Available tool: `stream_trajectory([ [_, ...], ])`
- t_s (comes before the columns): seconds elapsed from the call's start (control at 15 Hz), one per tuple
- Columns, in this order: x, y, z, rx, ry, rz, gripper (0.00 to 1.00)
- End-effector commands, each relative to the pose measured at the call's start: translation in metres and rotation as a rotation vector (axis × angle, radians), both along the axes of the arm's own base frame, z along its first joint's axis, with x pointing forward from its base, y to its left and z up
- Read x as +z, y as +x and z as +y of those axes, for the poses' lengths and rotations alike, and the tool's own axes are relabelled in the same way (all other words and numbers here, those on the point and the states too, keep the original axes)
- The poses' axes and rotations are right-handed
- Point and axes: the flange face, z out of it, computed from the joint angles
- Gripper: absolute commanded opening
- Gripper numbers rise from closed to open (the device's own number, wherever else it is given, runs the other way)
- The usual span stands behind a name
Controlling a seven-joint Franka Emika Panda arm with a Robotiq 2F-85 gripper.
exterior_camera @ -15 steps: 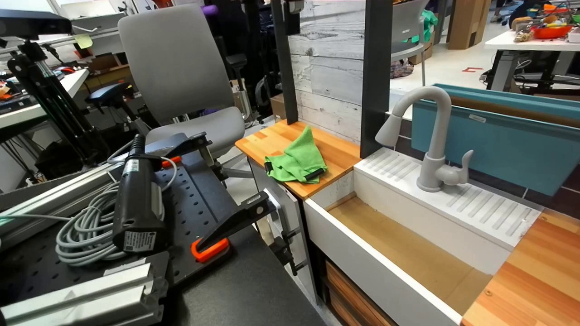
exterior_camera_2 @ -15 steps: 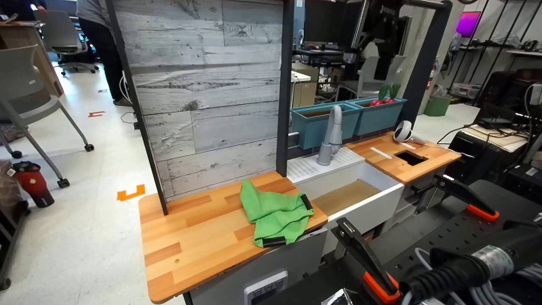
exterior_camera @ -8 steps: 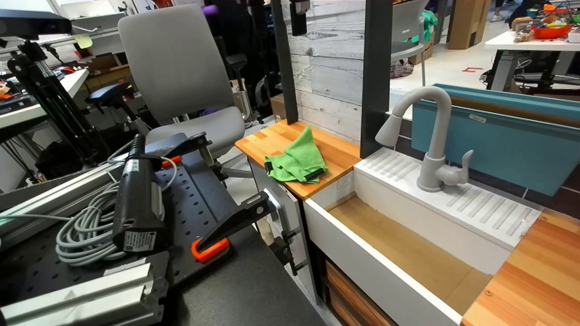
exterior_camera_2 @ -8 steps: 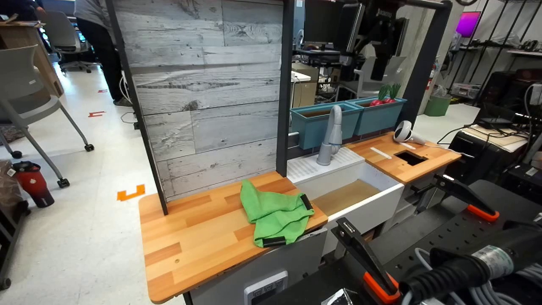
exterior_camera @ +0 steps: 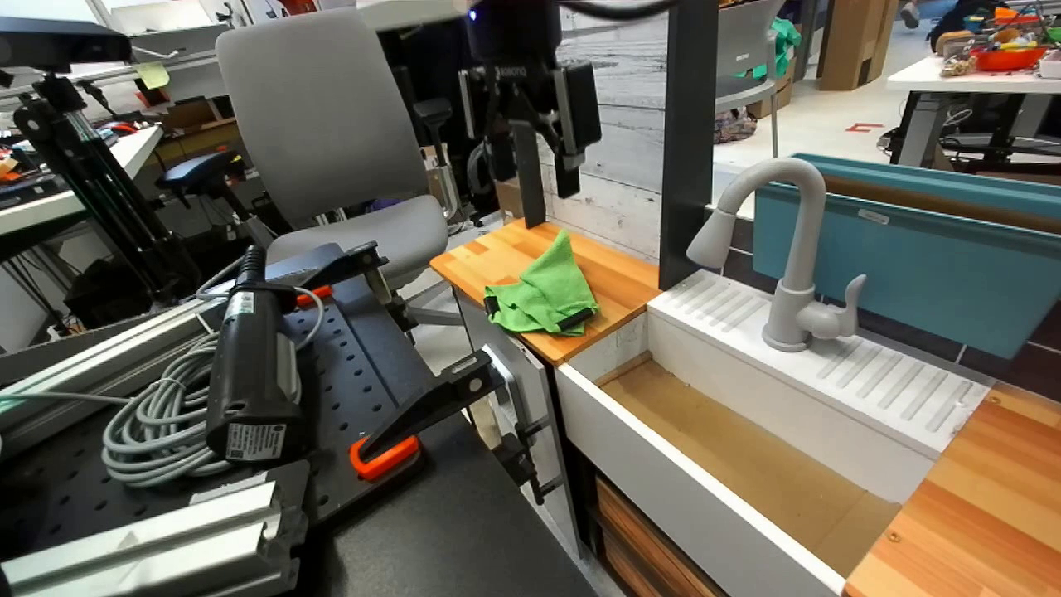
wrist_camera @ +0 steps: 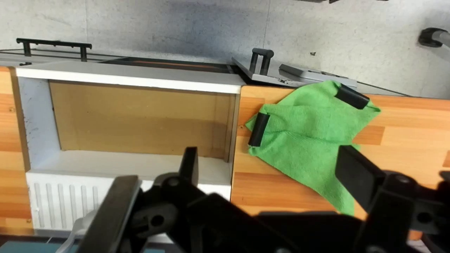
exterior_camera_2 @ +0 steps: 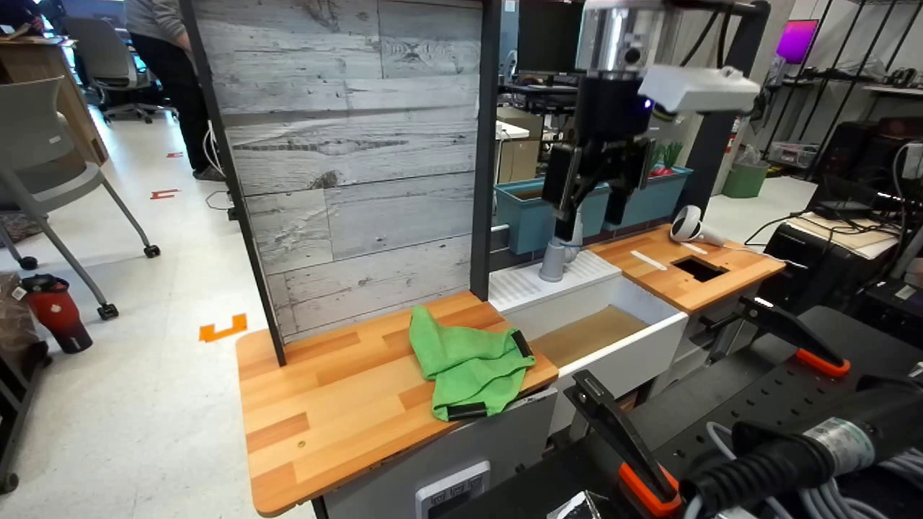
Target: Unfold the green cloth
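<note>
Hanging in an exterior view, a gripper (exterior_camera_2: pixel 590 218), fingers (exterior_camera_2: pixel 615 207) wide apart, in an exterior view rumpled green cloth (exterior_camera: pixel 547 286) on a wooden counter (exterior_camera: pixel 622 278), near the sink (exterior_camera: pixel 663 481), in the wrist view cloth partly behind one fingertip (wrist_camera: pixel 357 170)

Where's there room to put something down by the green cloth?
On the wooden counter, there's a big bare patch between the green cloth and the rounded end away from the sink, with the gray panel behind. Between cloth and sink there's only a thin strip. It's crowded around the coiled cable on the black table.
</note>
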Motion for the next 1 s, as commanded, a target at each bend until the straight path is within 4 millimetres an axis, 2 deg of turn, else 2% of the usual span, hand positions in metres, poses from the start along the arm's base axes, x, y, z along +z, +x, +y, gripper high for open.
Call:
stream_trajectory([
  [0.0, -0.055, 0.025, 0.001, -0.019, -0.019, 0.027, 1.0],
  [0.33, -0.112, 0.047, 0.003, -0.059, -0.031, 0.072, 1.0],
  [0.6, -0.144, 0.062, 0.012, -0.062, -0.044, 0.09, 1.0],
  [0.93, -0.174, 0.074, 0.026, -0.058, -0.061, 0.105, 1.0],
])
